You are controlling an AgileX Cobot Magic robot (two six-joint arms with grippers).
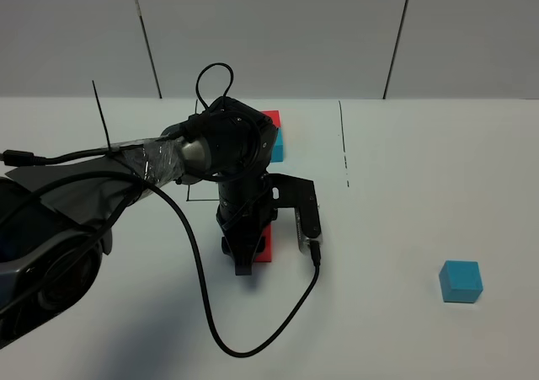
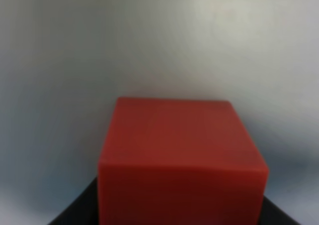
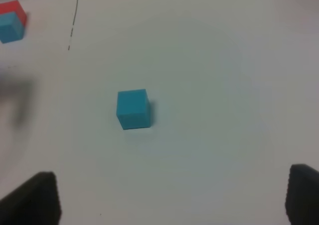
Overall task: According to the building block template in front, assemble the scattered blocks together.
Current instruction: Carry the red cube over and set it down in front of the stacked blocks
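**Two loose cubes, neither of them clamped**

One matte red cube [image 2: 182,160], flat-faced and crisp-edged, is right by the shut left gripper [image 1: 255,252] near the template pair [image 1: 272,136], a single red-and-blue block pair. One matte cyan-blue cube [image 3: 133,109] lies well apart on the smooth white table [image 1: 404,186]. The right gripper [image 3: 169,200] hovers over it, jaws wide and empty.
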